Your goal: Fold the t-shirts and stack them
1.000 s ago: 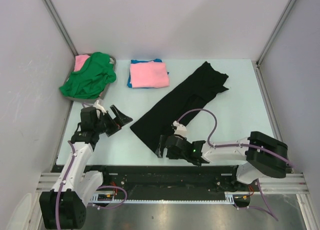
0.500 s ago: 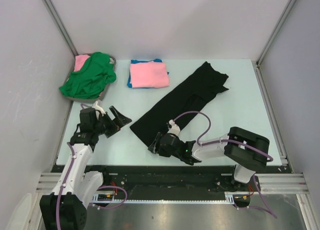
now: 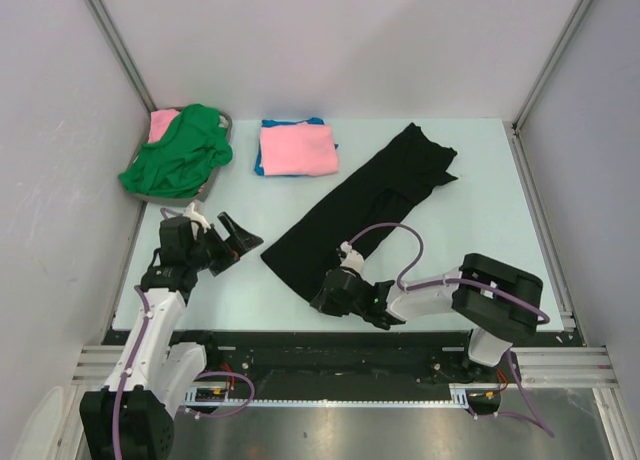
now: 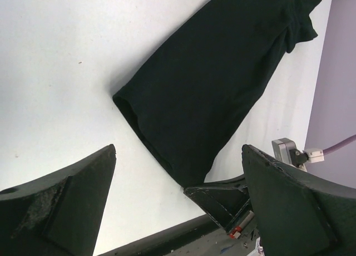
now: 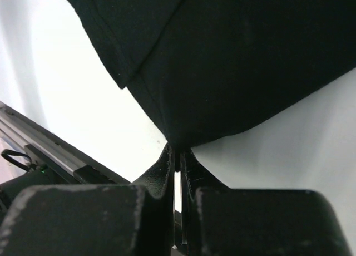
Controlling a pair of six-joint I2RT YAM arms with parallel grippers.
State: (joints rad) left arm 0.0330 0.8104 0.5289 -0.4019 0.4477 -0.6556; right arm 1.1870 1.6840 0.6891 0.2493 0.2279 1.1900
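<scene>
Far to the left of the black t-shirt [image 3: 370,195], a green t-shirt [image 3: 175,155] is lying in a crumpled heap on a grey tray [image 3: 228,130]. A bit of a crumpled pink t-shirt [image 3: 162,123] is peeking out from under it at the back. Closer in, just left of the black t-shirt's near end, the left claw [image 3: 238,248] is hanging over the worktop [image 3: 470,210]. Its fingers are spreading wide with nothing between them. Behind the black t-shirt and to its left, a folded pink t-shirt [image 3: 297,148] is sitting on top of a folded blue t-shirt [image 3: 261,166]. The black t-shirt is lying flat on the worktop as one long strip. It is running on a slant from its near left end to its far right end, where the cloth is bunching up. At the black t-shirt's near left end, the right claw [image 5: 178,156] is pinching the edge of the cloth, its fingers squeezing tight on it.
</scene>
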